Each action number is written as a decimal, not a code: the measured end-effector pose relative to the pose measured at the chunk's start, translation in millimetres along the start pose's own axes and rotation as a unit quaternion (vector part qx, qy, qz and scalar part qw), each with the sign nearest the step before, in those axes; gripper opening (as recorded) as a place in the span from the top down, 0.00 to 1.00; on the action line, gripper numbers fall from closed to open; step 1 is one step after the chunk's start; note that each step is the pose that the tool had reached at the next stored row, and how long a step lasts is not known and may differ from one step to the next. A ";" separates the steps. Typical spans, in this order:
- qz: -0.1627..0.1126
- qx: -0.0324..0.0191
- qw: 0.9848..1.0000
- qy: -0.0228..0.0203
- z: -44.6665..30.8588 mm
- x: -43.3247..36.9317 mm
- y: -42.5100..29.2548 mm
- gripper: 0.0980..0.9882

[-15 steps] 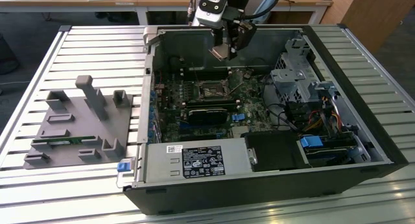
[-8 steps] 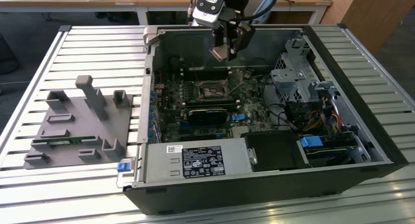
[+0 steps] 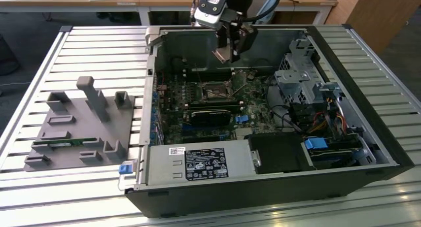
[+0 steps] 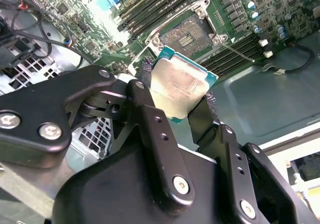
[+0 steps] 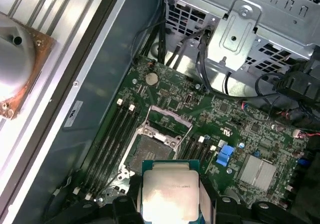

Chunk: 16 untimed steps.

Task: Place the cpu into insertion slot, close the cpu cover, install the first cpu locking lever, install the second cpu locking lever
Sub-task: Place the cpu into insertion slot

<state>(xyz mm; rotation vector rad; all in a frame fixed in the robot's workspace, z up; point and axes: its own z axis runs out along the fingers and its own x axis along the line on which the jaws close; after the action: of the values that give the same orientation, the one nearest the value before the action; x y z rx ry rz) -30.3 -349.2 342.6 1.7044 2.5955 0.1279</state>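
Note:
My gripper (image 3: pixel 225 52) hangs above the back of the open computer case and is shut on the cpu (image 3: pixel 221 55). The cpu (image 4: pixel 180 86) is a flat square chip with a pale metal top, and in both wrist views it is pinched by its edges between the two black fingers (image 4: pixel 145 94). Below it on the green board lies the insertion slot (image 5: pixel 150 153), a dark square with nothing in it (image 4: pixel 192 34). The cpu (image 5: pixel 170 194) is well clear of the slot. The cpu cover (image 5: pixel 162 134) stands hinged open at one edge of the slot. A thin metal lever (image 4: pixel 239 52) sticks out beside the slot.
The case walls (image 3: pixel 155 89) ring the board. A drive cage (image 3: pixel 299 84) with cables stands at the exterior view's right. The power supply (image 3: pixel 197 163) sits at the front, and a black module (image 3: pixel 210 116) lies in front of the slot. A grey fixture (image 3: pixel 79 123) lies on the slatted table.

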 end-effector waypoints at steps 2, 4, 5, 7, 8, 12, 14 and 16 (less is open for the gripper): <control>0.015 0.000 1.000 -0.001 0.7 0.0 0.0 0.50; 0.030 -0.001 1.000 -0.003 1.2 0.0 -0.1 0.50; 0.034 -0.001 0.999 -0.003 1.3 -0.1 -0.1 0.50; 0.038 -0.001 0.999 -0.003 1.5 -0.1 -0.1 0.50; 0.039 -0.001 0.999 -0.003 1.7 0.0 -0.1 0.50; 0.040 -0.001 0.999 -0.003 2.8 0.0 -0.2 0.50; 0.040 -0.001 0.999 -0.004 3.4 -0.1 -0.3 0.50; 0.041 -0.001 0.999 -0.004 3.9 -0.1 -0.3 0.50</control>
<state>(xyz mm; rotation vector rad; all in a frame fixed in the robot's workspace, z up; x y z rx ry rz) -30.3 -349.2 338.8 1.8073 2.5210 0.1255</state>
